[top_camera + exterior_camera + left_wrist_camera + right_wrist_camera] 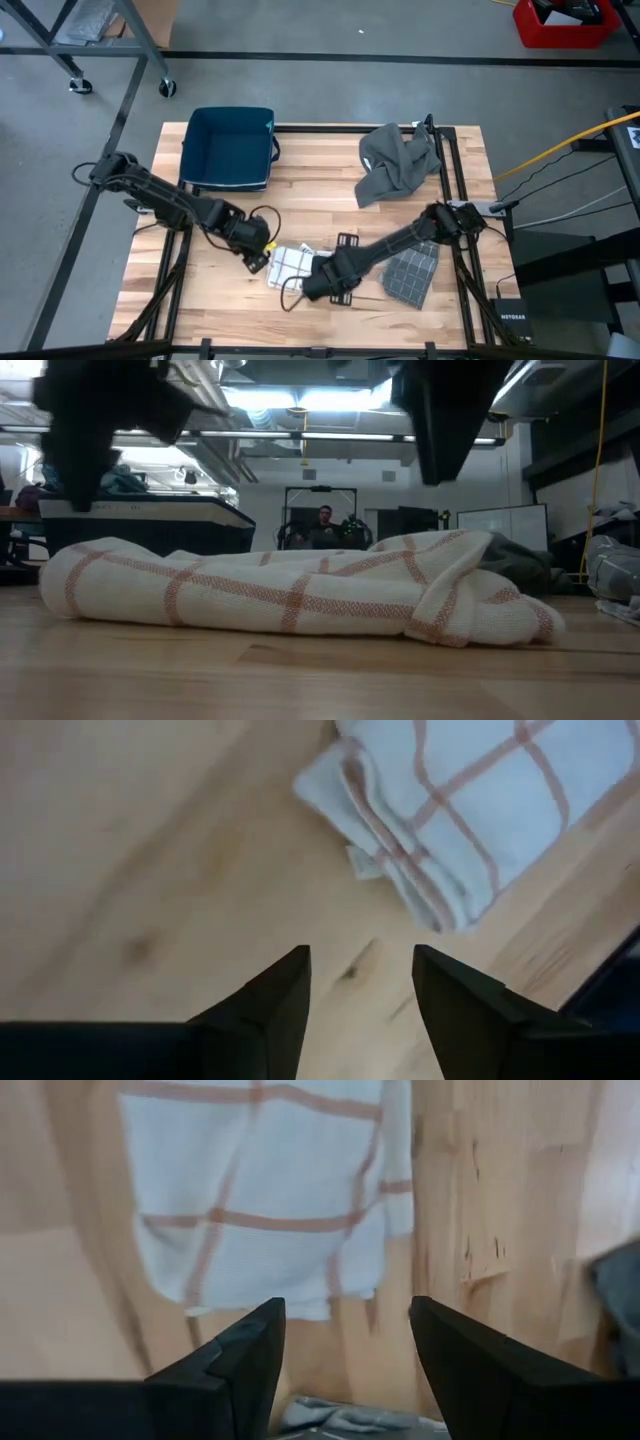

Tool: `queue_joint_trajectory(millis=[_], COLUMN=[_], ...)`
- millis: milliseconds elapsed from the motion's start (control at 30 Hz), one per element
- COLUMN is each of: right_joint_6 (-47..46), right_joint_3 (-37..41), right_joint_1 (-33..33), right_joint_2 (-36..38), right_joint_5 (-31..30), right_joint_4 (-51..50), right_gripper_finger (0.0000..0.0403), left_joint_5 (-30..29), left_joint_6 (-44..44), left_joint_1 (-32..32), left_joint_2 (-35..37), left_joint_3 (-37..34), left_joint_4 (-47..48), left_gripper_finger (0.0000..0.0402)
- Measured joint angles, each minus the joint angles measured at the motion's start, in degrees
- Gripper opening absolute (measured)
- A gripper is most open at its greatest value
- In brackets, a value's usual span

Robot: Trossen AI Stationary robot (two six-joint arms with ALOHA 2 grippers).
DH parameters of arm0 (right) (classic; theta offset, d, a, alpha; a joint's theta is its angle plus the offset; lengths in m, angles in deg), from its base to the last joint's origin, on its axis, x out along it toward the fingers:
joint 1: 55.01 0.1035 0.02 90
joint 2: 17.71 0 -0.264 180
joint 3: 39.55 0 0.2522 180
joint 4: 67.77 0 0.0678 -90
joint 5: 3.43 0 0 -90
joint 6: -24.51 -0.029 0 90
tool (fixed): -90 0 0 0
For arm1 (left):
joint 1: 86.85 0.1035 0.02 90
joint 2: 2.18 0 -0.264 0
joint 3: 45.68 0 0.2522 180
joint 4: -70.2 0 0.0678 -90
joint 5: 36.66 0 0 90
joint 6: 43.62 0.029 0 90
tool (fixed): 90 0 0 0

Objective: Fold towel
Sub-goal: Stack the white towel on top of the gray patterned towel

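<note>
A white towel with orange-red check lines (pixel 290 264) (pixel 300 595) lies folded in several layers on the wooden table near its front edge. My left gripper (pixel 258 258) (pixel 360 985) hangs open above bare wood just off the towel's left end (pixel 400 870) and touches nothing. My right gripper (pixel 318 284) (pixel 348 1340) points down, open, over the table close to the towel's right edge (pixel 300 1295), also clear of it. In the low view both grippers show only as dark shapes above the towel.
A dark blue bin (pixel 230 148) stands at the far left of the table. A crumpled grey cloth (pixel 395 160) lies at the far right, and a grey checked cloth (pixel 412 272) lies near the right front. A person (pixel 325 525) sits in the room beyond.
</note>
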Motion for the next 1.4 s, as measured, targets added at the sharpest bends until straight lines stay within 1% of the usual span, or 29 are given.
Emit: queue_joint_trajectory(millis=[167,300,367,567,700,833,967,1100,1200,1300,1400], right_joint_6=[3.03,8.35,10.16,13.57,15.12,15.17,14.21,11.93,11.81,11.71,11.66], right_joint_3=[2.71,3.87,4.07,4.1,4.1,4.1,4.12,4.12,4.12,4.12,4.12], right_joint_1=[-3.09,-5.46,-6.55,-9.5,-11.46,-13.58,-15.13,-15.74,-15.58,-15.04,-14.1], right_joint_2=[0.0,0.0,0.0,0.0,0.0,0.0,0.0,0.0,0.0,0.0,0.0], right_joint_5=[4.77,10.1,11.71,13.21,13.29,13.31,13.55,13.75,14.08,16.56,18.06], right_joint_4=[-0.07,0.35,1.92,6.98,7.17,7.24,7.11,7.1,7.06,6.77,6.48], right_gripper_finger=[0.022,0.022,0.022,0.022,0.022,0.022,0.022,0.022,0.022,0.022,0.022], left_joint_5=[-0.4,-0.66,-2.32,-9.24,-14.75,-16.14,-16.21,-16.47,-16.36,-15.96,-16.87], left_joint_6=[-14.8,-23.25,-27.03,-40.23,-46.56,-51.38,-52.91,-52.61,-52.21,-51.7,-47.07], left_joint_1=[-3.16,-5.66,-7.06,-12.52,-16.28,-18.44,-19.2,-17.96,-16.48,-14.86,-12.67], left_joint_2=[-0.11,-0.15,-0.24,-0.31,-1.14,-4.79,-10.33,-15.43,-17.38,-17.47,-16.59], left_joint_3=[-4.19,-6.78,-7.77,-10.65,-12.3,-13.1,-13.12,-13.1,-12.91,-12.83,-12.95], left_joint_4=[-10.49,-19.92,-22.79,-23.96,-31.32,-36.51,-44.8,-52.49,-52.66,-50.66,-48.99], left_gripper_finger=[0.0169,0.0169,0.0169,0.0169,0.0169,0.0169,0.0169,0.0169,0.0169,0.0169,0.0169])
